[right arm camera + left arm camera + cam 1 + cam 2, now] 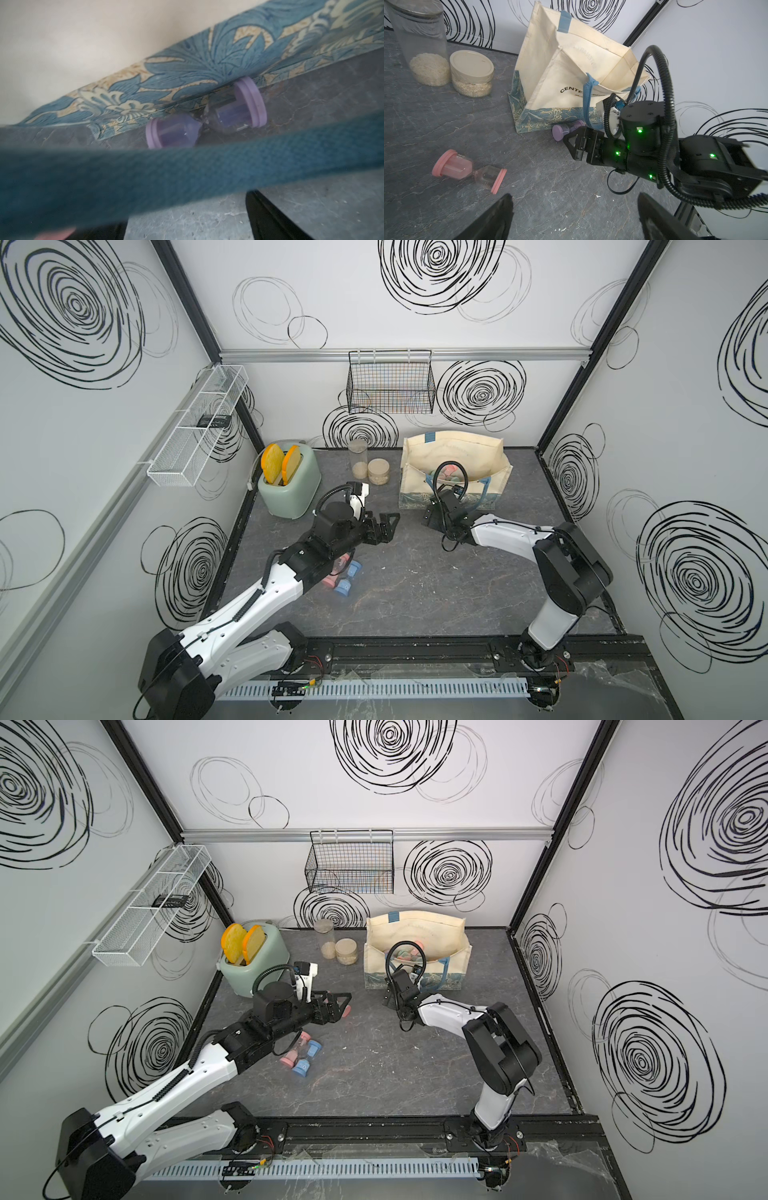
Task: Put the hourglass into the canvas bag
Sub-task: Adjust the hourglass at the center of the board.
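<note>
The cream canvas bag (453, 452) (550, 83) stands open at the back right, with several coloured hourglasses (446, 476) inside. A purple hourglass (205, 118) (564, 131) lies against the bag's floral front base. My right gripper (187, 207) (430, 518) is open just in front of it, and the bag's blue strap (166, 176) hangs across that view. A pink hourglass (469, 170) lies on the table ahead of my open, empty left gripper (574, 195) (388, 524). A pink and a blue hourglass (305, 1058) lie under the left arm.
A green toaster (289, 485) with toast stands at the back left. Two grain jars (368, 466) stand between it and the bag. A black wire basket (390, 383) and a white wire shelf (199, 423) hang on the walls.
</note>
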Available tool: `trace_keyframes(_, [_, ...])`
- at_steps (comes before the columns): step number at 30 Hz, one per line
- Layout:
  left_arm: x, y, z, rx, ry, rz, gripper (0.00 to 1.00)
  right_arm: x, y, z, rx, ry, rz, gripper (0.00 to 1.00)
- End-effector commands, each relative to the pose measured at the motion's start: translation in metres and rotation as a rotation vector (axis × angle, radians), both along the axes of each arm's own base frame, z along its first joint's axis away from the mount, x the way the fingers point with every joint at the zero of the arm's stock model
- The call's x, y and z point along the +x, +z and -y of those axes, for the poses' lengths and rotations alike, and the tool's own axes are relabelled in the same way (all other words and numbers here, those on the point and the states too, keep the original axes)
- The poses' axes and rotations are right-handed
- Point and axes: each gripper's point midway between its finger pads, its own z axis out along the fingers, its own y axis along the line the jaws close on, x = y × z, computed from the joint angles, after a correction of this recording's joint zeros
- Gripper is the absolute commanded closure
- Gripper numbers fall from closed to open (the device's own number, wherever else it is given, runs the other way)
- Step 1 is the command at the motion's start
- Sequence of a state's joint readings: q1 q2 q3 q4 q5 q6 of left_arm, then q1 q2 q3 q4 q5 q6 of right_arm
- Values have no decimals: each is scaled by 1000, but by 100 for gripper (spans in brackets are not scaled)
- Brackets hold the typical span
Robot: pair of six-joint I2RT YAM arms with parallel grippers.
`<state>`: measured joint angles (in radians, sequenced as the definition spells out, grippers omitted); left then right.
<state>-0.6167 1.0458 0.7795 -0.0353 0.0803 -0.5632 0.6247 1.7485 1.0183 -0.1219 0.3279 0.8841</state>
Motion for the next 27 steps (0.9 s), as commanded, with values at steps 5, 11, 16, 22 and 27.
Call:
trace_keyframes(5, [7,13,3,-41,21,41,4,30,1,5,-4,-116,51,8])
trace_keyframes(11, [8,12,3,-38,26,40,4,43,-10,11,-7,-156,34,6])
trace_keyframes(16, [9,11,4,-33,22,37,4,43,-22,16,-33,-175,8,5])
trace_keyframes(22, [9,10,3,-31,26,36,4,35,-40,25,-53,-181,-38,4])
trace_keyframes(27, [9,11,3,-33,24,37,4,24,-45,35,-81,-181,-59,4])
